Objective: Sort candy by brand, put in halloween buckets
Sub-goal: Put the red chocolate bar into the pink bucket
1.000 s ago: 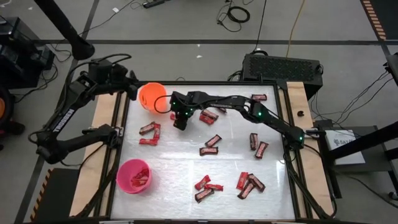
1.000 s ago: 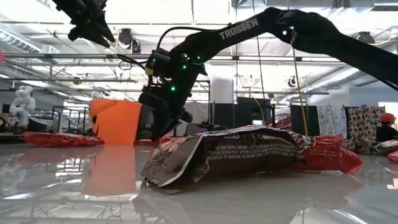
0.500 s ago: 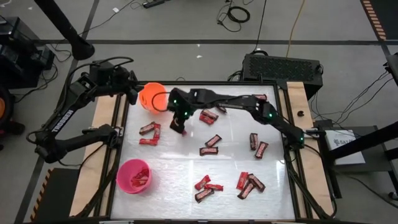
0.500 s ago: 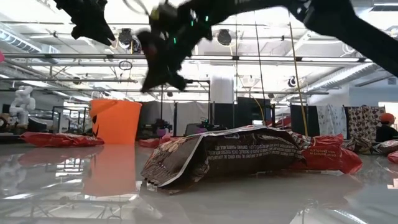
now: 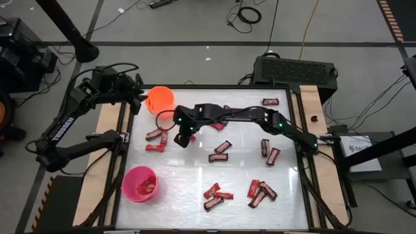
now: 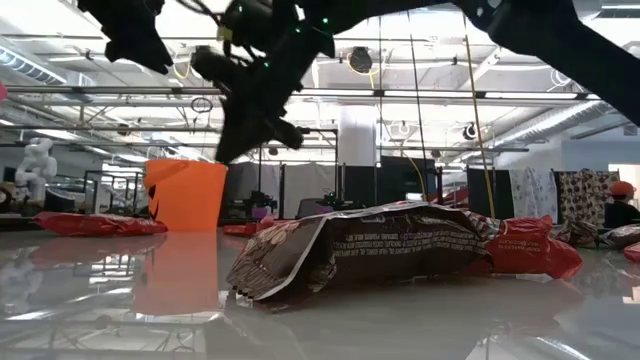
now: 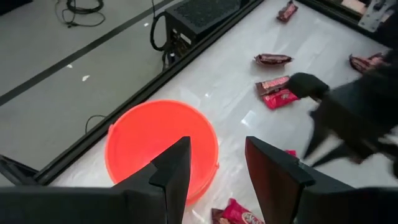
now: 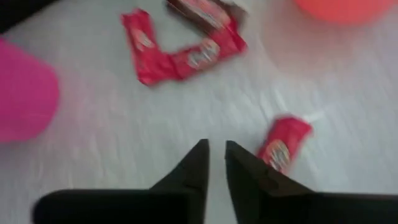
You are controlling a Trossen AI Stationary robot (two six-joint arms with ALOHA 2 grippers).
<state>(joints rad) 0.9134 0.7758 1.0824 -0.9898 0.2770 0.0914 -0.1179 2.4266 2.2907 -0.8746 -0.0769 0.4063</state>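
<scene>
Right gripper (image 5: 182, 138) of mine, narrow gap and nothing held, above table (image 5: 195, 175) near orange bucket (image 5: 159, 101).

Glossy white table (image 5: 195, 175), shiny crinkled candy wrappers (image 5: 222, 147), smooth plastic buckets (image 5: 159, 101)

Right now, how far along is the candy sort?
Done: a few red bars in the pink bucket; orange bucket looks empty. In hand: nothing; right gripper, narrowly parted, hovers near a red bar, left gripper waits open above the orange bucket. Left: most candy lies scattered on the table.
</scene>
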